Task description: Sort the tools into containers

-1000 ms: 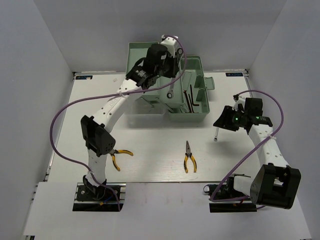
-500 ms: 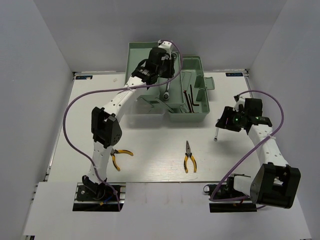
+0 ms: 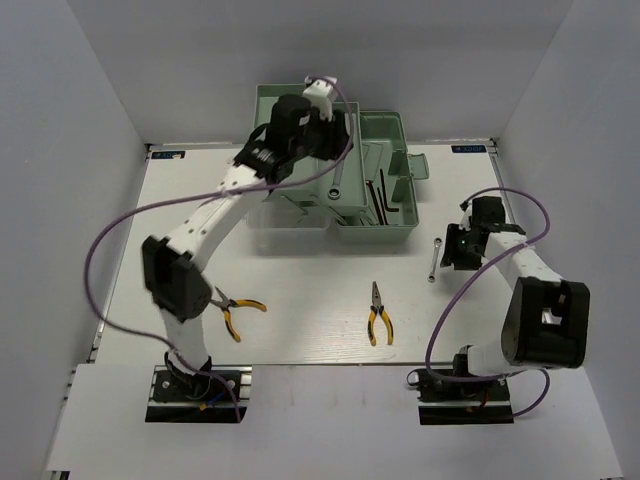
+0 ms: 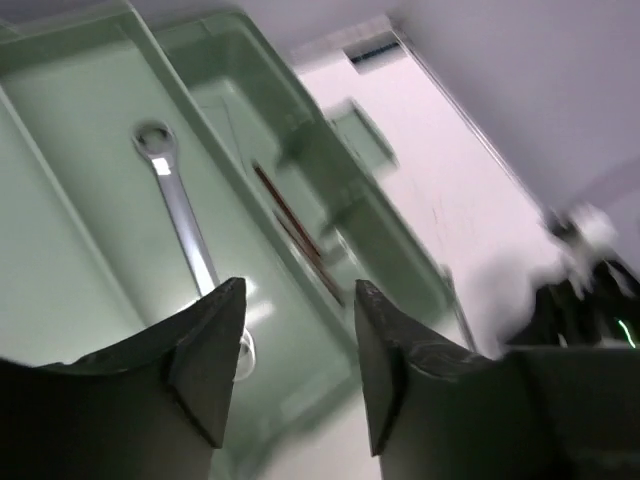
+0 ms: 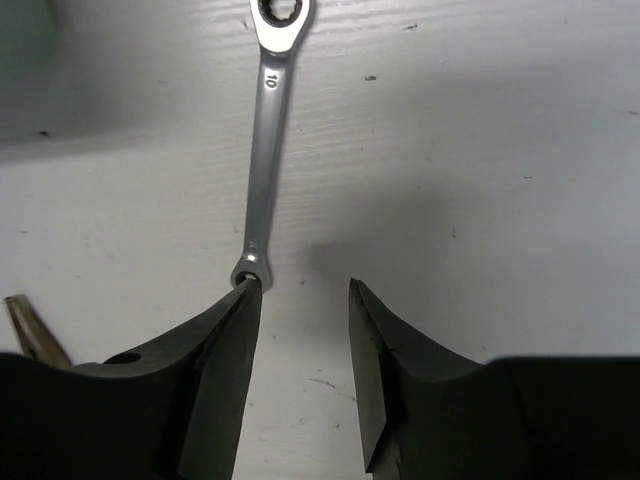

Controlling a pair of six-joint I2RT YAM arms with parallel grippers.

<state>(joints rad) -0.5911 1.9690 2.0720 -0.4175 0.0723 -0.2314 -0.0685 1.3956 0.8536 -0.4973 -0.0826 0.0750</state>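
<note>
The mint-green toolbox stands at the back of the table. A silver wrench and two dark hex keys lie inside it. My left gripper hovers over the toolbox, open and empty; its wrist view shows the tray, the wrench and the hex keys. A small rod-like silver ratchet wrench, marked 10, lies on the table. My right gripper is open just above it, left fingertip at its near end. Two yellow-handled pliers lie on the table.
The toolbox's clear lid hangs open at its front left. A pliers tip shows at the right wrist view's lower left. White walls close in the table on three sides. The table's near edge runs between the arm bases.
My right gripper has dropped and moved slightly right to sit over the small wrench on the table. My left gripper has stayed almost in place above the toolbox.
</note>
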